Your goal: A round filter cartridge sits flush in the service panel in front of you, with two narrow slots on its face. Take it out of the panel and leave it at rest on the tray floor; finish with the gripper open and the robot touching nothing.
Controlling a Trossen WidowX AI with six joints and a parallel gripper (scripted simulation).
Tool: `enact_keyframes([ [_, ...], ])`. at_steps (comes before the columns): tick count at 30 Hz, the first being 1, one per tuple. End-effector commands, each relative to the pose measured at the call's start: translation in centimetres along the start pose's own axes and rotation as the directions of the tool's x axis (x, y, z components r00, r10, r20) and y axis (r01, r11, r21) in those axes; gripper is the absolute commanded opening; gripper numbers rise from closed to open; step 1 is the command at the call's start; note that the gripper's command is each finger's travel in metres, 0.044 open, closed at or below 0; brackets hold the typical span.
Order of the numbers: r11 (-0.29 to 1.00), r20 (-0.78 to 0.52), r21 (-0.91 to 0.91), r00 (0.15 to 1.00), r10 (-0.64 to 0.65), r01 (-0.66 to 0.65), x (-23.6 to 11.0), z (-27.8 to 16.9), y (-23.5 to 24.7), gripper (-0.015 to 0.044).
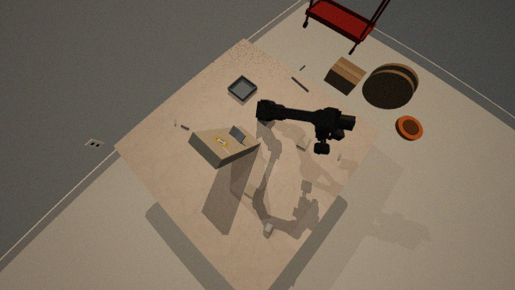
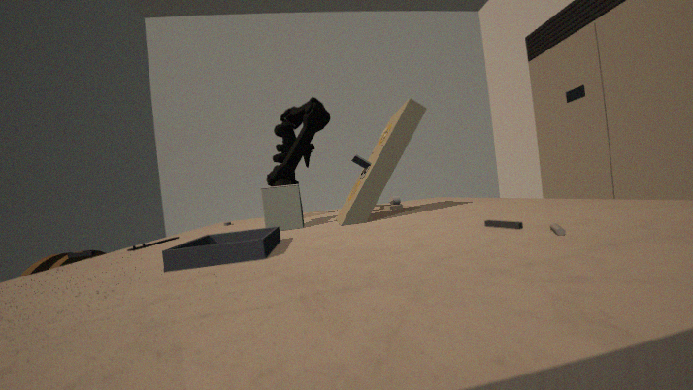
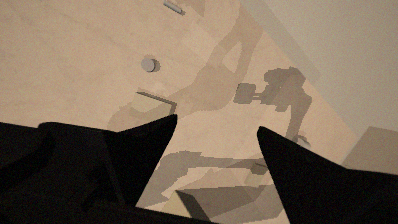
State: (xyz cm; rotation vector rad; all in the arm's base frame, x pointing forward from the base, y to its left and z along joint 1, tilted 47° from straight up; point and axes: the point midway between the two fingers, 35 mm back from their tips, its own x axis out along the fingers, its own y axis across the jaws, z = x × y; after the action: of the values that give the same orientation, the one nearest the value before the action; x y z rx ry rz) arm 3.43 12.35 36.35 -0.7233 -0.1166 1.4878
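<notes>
1. Gripper (image 3: 216, 137): the wrist view shows the two dark fingers spread wide, with only table top and shadows between them. It holds nothing. The arm (image 1: 303, 115) is folded above its base, well apart from the panel.

2. Service panel (image 1: 216, 151): a thick beige slab standing tilted on the table (image 1: 180, 202), leaning as seen from the exterior view. A small dark flap-like piece (image 1: 238, 134) juts from its face; what it is cannot be told.

3. Filter cartridge (image 1: 221, 141): yellow ring with a pale centre, seated in the panel face, just beside the dark piece. The two slots are too small to make out.

4. Tray (image 1: 242, 88): a shallow grey box lying flat on the table beyond the panel, near the arm's base. Its floor shows nothing inside (checked in both top and exterior views).

5. Progress, as a judgement: extraction not started. Remaining are the approach to the panel face, engaging the slots, drawing the cartridge out, carrying it to the tray, releasing and retreating.

6. Far off-table: a red cart (image 1: 339, 19), a cardboard box (image 1: 344, 76) and an orange bowl (image 1: 409, 127), contents not discernible.
</notes>
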Motion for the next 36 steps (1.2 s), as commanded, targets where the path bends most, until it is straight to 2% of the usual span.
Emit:
enact_keyframes([
  [1, 1.000, -0.002, 0.002, 1.000, -0.001, 0.001, 0.0, 0.0, 0.0, 0.0374],
  [5, 0.998, -0.054, 0.050, 0.998, -0.023, 0.025, 0.4, -0.2, 0.3, 0.0269],
  [11, 0.973, -0.204, 0.200, 0.976, -0.074, 0.115, 2.1, -0.8, 0.5, 0.0111],
  [12, 0.965, -0.228, 0.226, 0.970, -0.080, 0.133, 2.5, -1.0, 0.5, 0.0100],
  [18, 0.888, -0.367, 0.384, 0.924, -0.105, 0.253, 4.7, -2.4, -0.3, 0.0100],
  [24, 0.754, -0.484, 0.530, 0.869, -0.107, 0.388, 6.8, -4.8, -2.1, 0.0100],
  [30, 0.558, -0.572, 0.648, 0.815, -0.093, 0.519, 8.3, -8.0, -4.7, 0.0100],
  [36, 0.304, -0.630, 0.724, 0.773, -0.075, 0.619, 8.5, -12.1, -7.7, 0.0100],
])
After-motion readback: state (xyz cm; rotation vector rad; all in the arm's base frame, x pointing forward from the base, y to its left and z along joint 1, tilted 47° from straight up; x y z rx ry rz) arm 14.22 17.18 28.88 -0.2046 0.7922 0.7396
